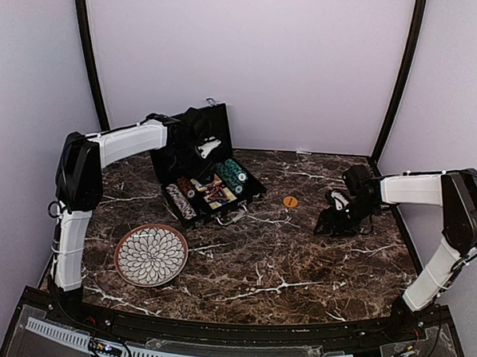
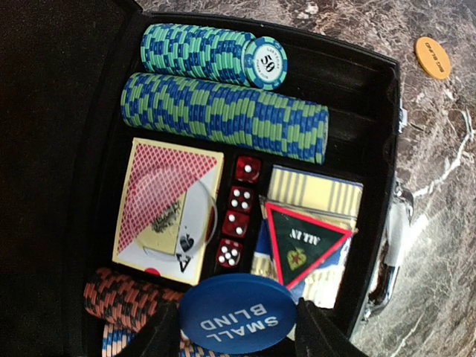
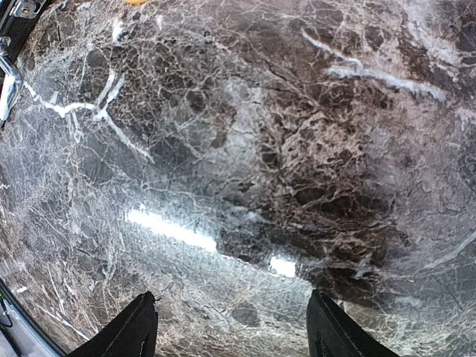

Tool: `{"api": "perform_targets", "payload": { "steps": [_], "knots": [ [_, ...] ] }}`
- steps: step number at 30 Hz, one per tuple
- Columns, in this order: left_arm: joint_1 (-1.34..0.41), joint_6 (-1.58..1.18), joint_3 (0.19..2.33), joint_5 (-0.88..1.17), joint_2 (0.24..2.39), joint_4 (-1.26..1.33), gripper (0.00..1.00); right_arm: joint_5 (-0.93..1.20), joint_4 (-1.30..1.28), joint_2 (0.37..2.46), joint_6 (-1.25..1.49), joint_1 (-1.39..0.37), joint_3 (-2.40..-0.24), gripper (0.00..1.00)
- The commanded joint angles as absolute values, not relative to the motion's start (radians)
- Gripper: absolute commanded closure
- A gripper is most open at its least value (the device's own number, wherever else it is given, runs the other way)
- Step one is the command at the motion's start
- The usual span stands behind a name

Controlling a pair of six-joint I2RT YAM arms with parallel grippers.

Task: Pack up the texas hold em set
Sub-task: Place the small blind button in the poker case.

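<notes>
The black briefcase lies open at the back left of the table, its lid up. In its tray sit rows of green-and-blue chips, a red-backed card deck, a column of red dice, a black "ALL IN" triangle and red-and-black chips. My left gripper hovers over the tray, shut on a round blue "SMALL BLIND" button. An orange button lies on the marble right of the case. My right gripper hangs open over bare marble, holding nothing.
A round white-patterned plate with a brown rim sits at the front left. The case's silver handle and latches face the table's middle. Dark marble table spreads between case and right arm.
</notes>
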State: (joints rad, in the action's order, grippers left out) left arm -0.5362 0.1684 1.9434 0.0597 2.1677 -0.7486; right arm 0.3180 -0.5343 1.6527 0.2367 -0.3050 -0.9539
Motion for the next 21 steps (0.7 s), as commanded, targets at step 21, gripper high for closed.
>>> {"api": "perform_targets", "payload": {
  "steps": [21],
  "knots": [
    [-0.511,0.166,2.202,-0.08,2.385,-0.747,0.46,0.325,-0.549,1.695,0.226,-0.312,-0.994,0.3]
  ]
}}
